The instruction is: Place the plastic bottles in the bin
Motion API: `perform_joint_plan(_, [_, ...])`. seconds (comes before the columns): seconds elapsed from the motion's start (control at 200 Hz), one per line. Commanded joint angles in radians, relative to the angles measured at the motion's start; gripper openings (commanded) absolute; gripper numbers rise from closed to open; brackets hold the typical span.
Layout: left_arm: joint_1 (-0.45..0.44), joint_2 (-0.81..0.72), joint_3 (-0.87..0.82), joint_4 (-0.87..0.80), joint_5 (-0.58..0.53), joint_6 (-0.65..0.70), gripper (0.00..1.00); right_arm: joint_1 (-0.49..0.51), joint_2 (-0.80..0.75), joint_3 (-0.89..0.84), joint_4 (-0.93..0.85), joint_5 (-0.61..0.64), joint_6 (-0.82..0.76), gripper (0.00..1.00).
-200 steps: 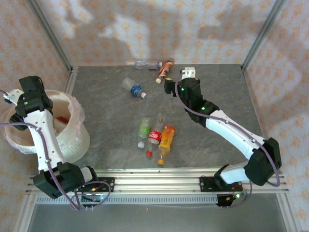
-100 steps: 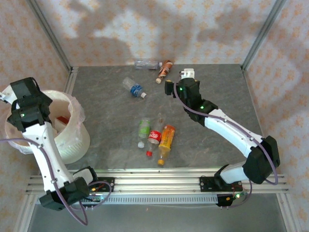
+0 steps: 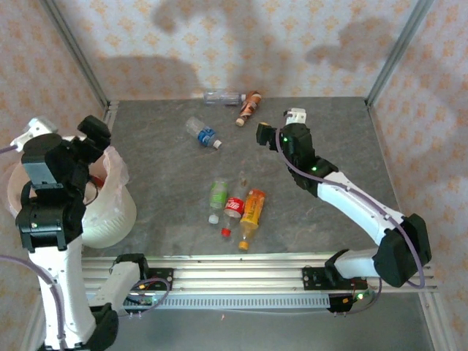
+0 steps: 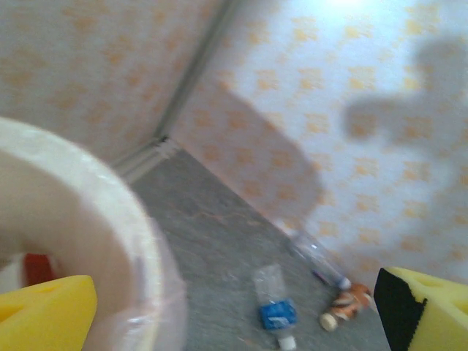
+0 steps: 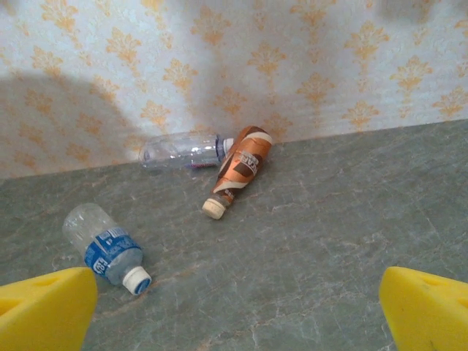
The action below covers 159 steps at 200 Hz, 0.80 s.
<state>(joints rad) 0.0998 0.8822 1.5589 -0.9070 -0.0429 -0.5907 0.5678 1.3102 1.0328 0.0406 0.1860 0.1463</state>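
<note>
Plastic bottles [image 3: 253,207] on the table [image 3: 336,131] number six.

- Pale wallpaper with small orange motifs is covering the back wall [image 3: 292,51] and both side walls [image 3: 36,80].
- Grey metal posts [image 3: 77,53] are running up the two far corners.
- A grey, marbled counter [image 3: 161,190] is lying between the walls.
- A ribbed aluminium rail [image 3: 241,272] is edging its near side.
- Soft dark shadows [image 3: 124,73] are falling across the back wall.
</note>
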Motion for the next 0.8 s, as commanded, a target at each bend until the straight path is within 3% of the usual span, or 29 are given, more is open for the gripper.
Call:
perform_joint_plan(0.0, [-0.165,0.063,0.006,0.069,-0.117,-0.049,0.99,-0.013,-0.044,-0.02,0.035,-0.006,0.032,0.99])
perform_joint_plan(0.14, [-0.515,0.239,0.059,0.114,-0.374,-0.03,0.99,-0.02,-0.057,-0.028,0.021,-0.01,0.043,0.99])
perform_joint_plan(0.235, [-0.633,0.408,0.13,0.133,-0.411,-0.036,0.99,-0.024,-0.07,-0.03,-0.001,-0.015,0.04,0.99])
perform_joint_plan(0.36, [-0.652,0.606,0.189,0.164,-0.348,-0.101,1.0,-0.026,-0.101,-0.038,-0.032,-0.043,0.025,0.99])
perform_joint_plan(0.535, [-0.643,0.851,0.295,0.153,-0.403,-0.198,1.0,-0.027,-0.167,-0.07,-0.079,-0.055,0.004,0.99])
perform_joint_plan(0.791, [-0.6,1.212,0.519,0.114,-0.386,-0.273,1.0,-0.027,-0.24,-0.098,-0.142,-0.025,-0.037,0.99])
